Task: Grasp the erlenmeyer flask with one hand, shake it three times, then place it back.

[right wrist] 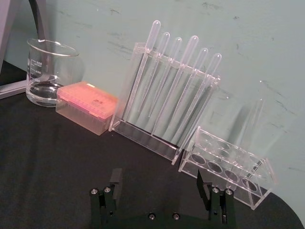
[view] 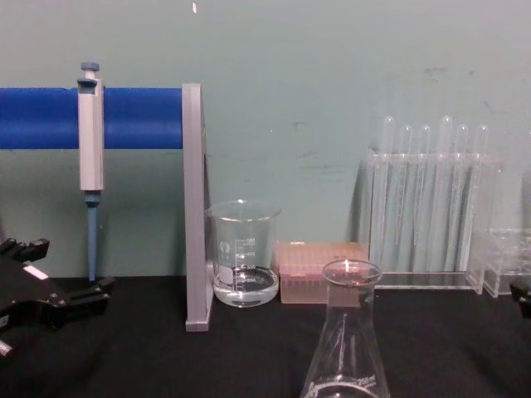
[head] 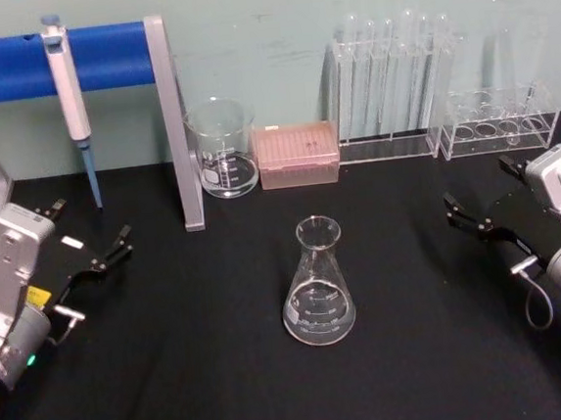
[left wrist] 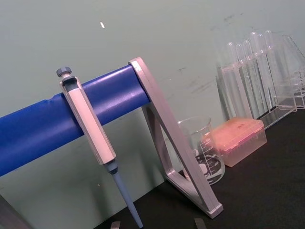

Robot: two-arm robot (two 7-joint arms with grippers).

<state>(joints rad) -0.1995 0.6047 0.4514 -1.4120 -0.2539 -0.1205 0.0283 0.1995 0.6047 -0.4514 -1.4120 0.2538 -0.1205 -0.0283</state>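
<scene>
Upright erlenmeyer flask [head: 317, 290], beaker [head: 223, 148] holding shallow clear liquid

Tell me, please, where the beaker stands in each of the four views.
Head view: beaker at the back, left of centre, right of the stand.
Left wrist view: beaker between the stand and the pink box.
Right wrist view: beaker beside the pink box.
Chest view: beaker left of centre, right of the stand.
Landmark: the pink box beside it.
</scene>
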